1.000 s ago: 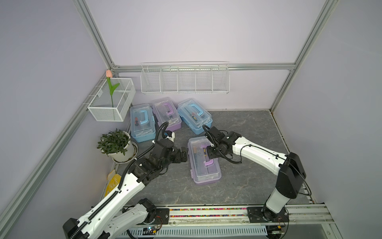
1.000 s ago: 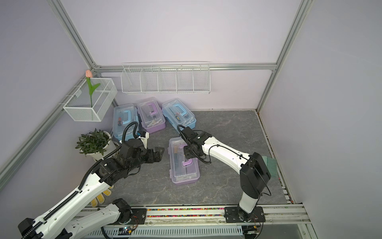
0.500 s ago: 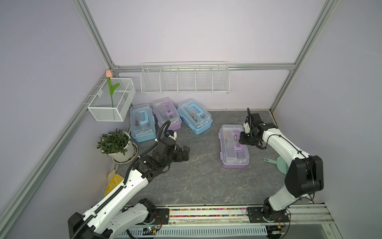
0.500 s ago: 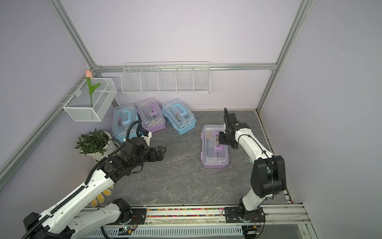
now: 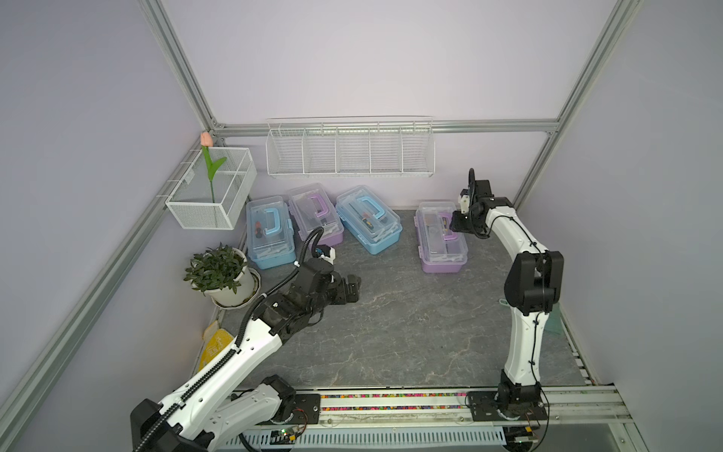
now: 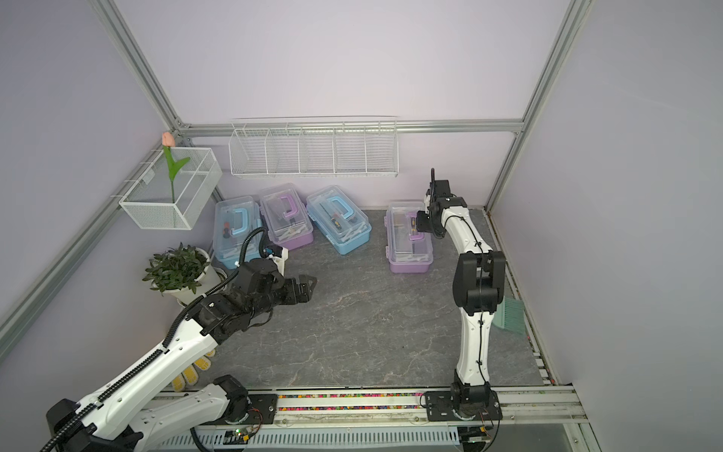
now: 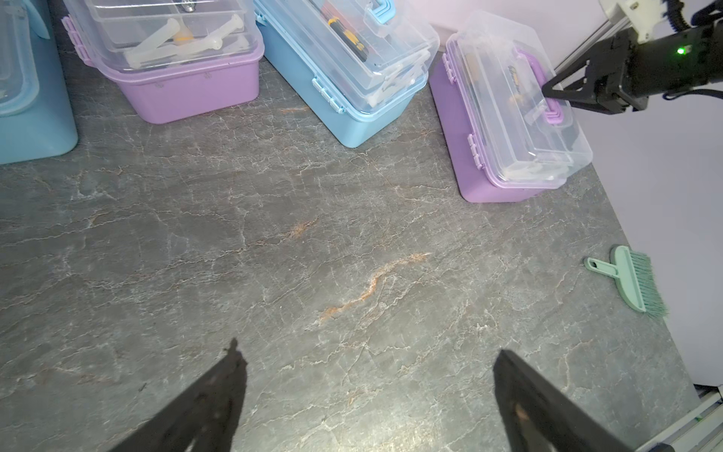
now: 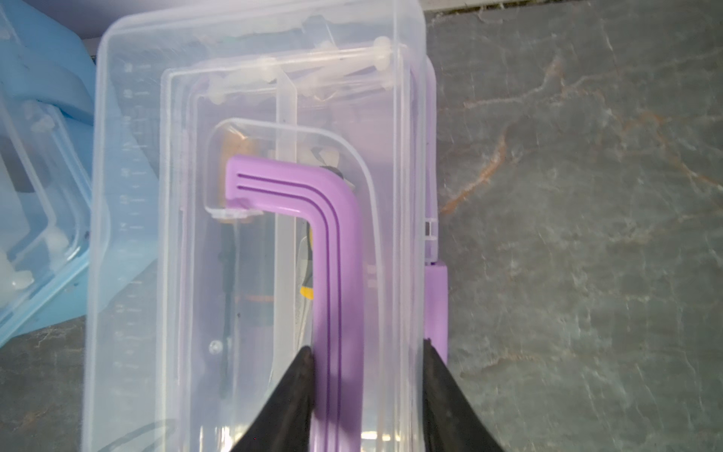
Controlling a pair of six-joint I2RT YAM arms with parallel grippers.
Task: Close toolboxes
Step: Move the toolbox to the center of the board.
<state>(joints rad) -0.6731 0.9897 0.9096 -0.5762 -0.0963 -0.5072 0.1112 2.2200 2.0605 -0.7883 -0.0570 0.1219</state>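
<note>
Purple toolbox (image 5: 442, 250), handle (image 8: 336, 254) inside right end effector (image 8: 367, 348)

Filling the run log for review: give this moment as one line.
left claw: open, empty | right claw: partly closed, gripping purple plastic handle of purple-based clear-lidded toolbox | lid: down

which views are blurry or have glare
Right wrist view: soft throughout, the purple handle and the dark fingertips smeared. Left wrist view: blue toolbox sharp, near fingers blurred, pale glare on the table. Both top views: evenly lit, crisp.
</note>
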